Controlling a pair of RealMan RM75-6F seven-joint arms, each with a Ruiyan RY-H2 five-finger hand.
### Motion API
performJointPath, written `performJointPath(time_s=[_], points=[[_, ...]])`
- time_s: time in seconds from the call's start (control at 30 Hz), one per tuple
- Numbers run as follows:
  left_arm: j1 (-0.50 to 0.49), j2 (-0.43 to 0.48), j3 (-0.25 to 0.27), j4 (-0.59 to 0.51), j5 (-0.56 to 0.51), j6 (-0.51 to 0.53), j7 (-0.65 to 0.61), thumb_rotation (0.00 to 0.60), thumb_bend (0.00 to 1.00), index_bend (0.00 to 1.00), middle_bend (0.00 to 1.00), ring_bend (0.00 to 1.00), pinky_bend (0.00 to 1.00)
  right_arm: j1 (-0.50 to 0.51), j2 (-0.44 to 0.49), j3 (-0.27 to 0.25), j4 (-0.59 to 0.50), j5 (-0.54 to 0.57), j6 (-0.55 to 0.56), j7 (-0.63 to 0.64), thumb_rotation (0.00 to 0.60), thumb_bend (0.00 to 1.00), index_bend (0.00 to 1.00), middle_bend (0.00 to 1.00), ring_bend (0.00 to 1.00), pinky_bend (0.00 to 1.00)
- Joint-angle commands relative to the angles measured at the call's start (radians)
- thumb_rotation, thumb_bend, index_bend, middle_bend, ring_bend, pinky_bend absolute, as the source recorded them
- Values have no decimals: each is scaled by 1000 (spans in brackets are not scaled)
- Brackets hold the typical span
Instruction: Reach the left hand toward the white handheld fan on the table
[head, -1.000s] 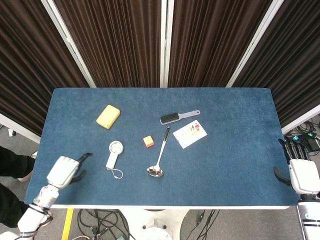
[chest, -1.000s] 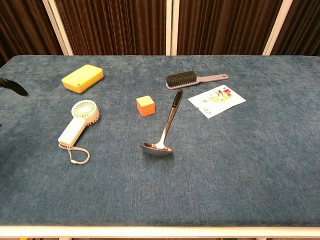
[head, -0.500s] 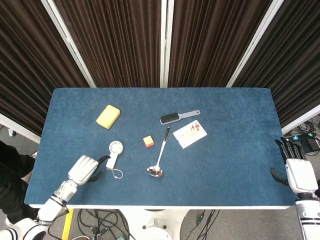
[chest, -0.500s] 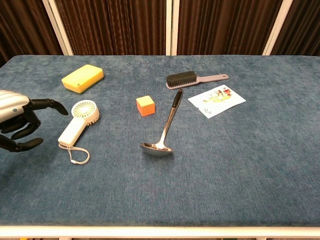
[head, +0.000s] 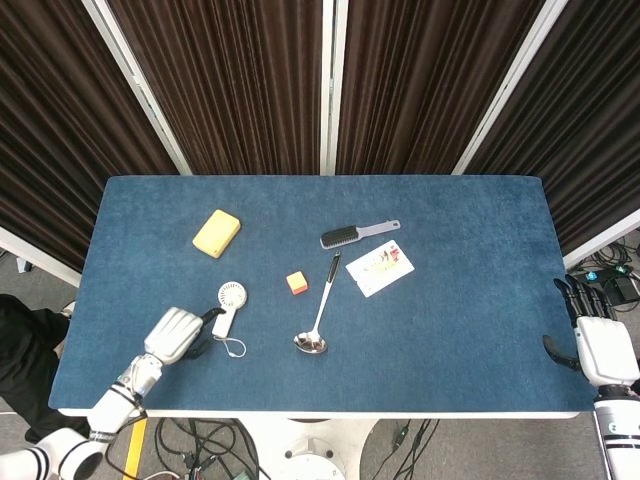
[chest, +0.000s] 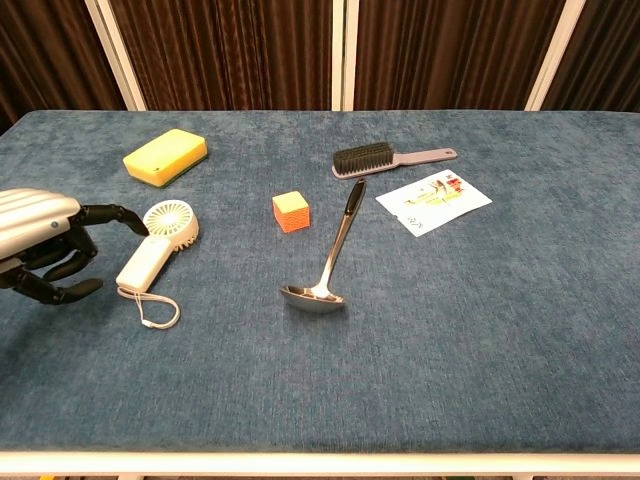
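The white handheld fan (head: 227, 308) (chest: 159, 241) lies flat on the blue table, round head away from me, wrist loop trailing toward the front edge. My left hand (head: 176, 335) (chest: 45, 245) hovers just left of the fan's handle, fingers curled and spread, holding nothing; its fingertips (chest: 122, 217) come close to the fan's head without a grip. My right hand (head: 598, 340) stays off the table's right edge, fingers apart and empty; the chest view does not show it.
A yellow sponge (head: 216, 232) (chest: 166, 156) lies behind the fan. An orange cube (head: 297, 283) (chest: 291, 211), a metal ladle (head: 318, 320) (chest: 326, 262), a hairbrush (head: 356, 235) (chest: 386, 158) and a printed card (head: 380, 268) (chest: 433, 200) sit to the right.
My left hand has travelled right along the table's front-left, from well away from the fan to just beside its handle. The right hand has barely shifted.
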Motion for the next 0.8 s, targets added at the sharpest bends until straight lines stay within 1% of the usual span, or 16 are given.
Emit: performJointPath(time_s=[0.03,0.23,0.8], points=[[-8,-2,-1,5,-10,-11,4,600,391,209,822,828,840,1,0,0,-1,0,0,-3,600,266,0,0,0,0],[-20,-9,-7,14,-28,-25,10,600,390,209,823,828,840,0,0,0,-3,5,1,-7,600,267,0,0,0,0],[-35,-23,2,40,-40,-33,1,600,390,209,823,828,836,4,-3,1,3,6,-3,-5,600,253,0,0,0,0]])
